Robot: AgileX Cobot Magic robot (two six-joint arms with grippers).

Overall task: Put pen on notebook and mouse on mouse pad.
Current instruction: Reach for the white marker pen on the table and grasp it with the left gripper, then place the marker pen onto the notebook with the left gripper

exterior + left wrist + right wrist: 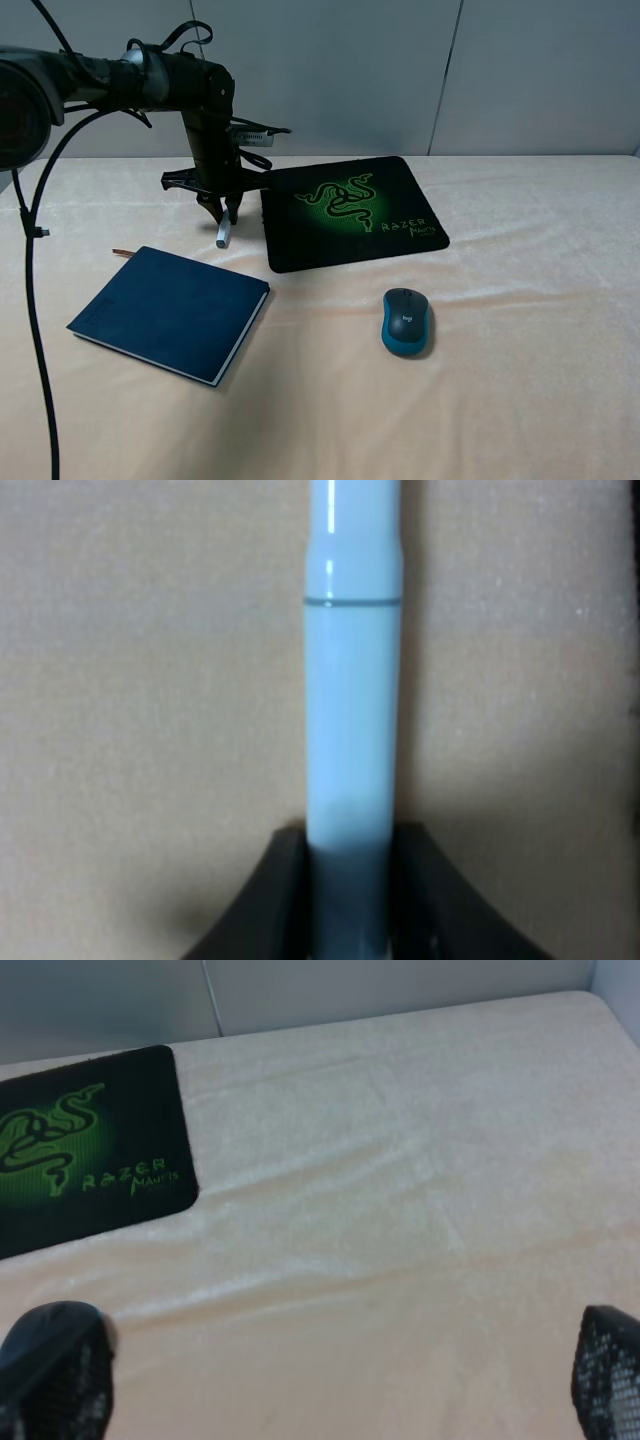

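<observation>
My left gripper [220, 208] is shut on the light blue pen [223, 232], which hangs steeply with its grey tip just over the cloth, between the notebook and the mouse pad's left edge. The left wrist view shows the pen [350, 710] clamped between the two black fingers [270, 910]. The navy notebook [170, 312] lies closed at the front left. On the bare cloth in front of the black Razer mouse pad [350, 212] sits the blue-sided mouse [406, 320]. My right gripper [340, 1380] is open over cloth, holds nothing and is outside the high view.
A cream cloth [520, 380] covers the table, with a grey wall behind it. A black cable [30, 300] hangs down the left side. In the right wrist view one corner of the mouse pad [80, 1150] shows beyond the fingers [55, 1360].
</observation>
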